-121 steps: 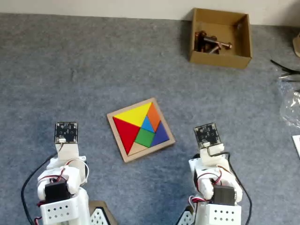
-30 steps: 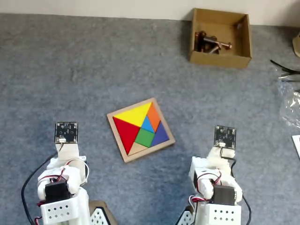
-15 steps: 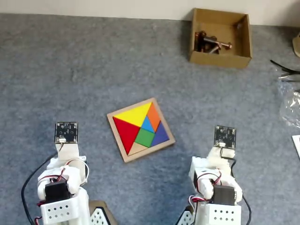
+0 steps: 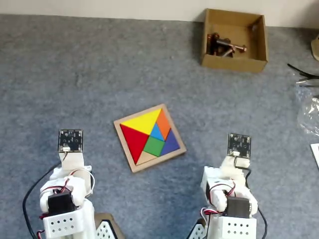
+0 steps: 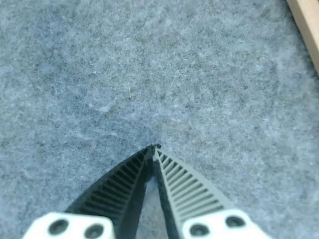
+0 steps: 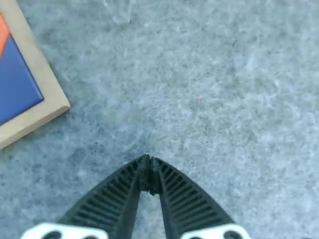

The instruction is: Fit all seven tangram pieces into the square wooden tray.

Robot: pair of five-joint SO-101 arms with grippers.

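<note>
Tangram pieces (image 4: 152, 139): all seven lie inside the square wooden tray (image 4: 125, 152) at the centre of the high view. They are the yellow triangle (image 4: 142, 122), red triangle (image 4: 133, 140), orange piece (image 4: 163, 124), light blue triangle (image 4: 156, 132), green square (image 4: 154, 146), dark blue triangle (image 4: 170, 142) and plain wood triangle (image 4: 145, 158).

No piece lies loose on the grey counter (image 4: 75, 64). Judgement: the task appears complete, with nothing left to place.

State of the left hand (image 5: 154, 148): tips together, empty, above bare counter. State of the right hand (image 6: 148, 158): tips together, empty, with a tray corner at its frame's left.

Limits:
- In the high view, each hand sits under its wrist camera module (image 4: 70, 140).
- Wrist views cut the tray to an edge or a corner.
- Flush seating of each piece cannot be confirmed.
</note>
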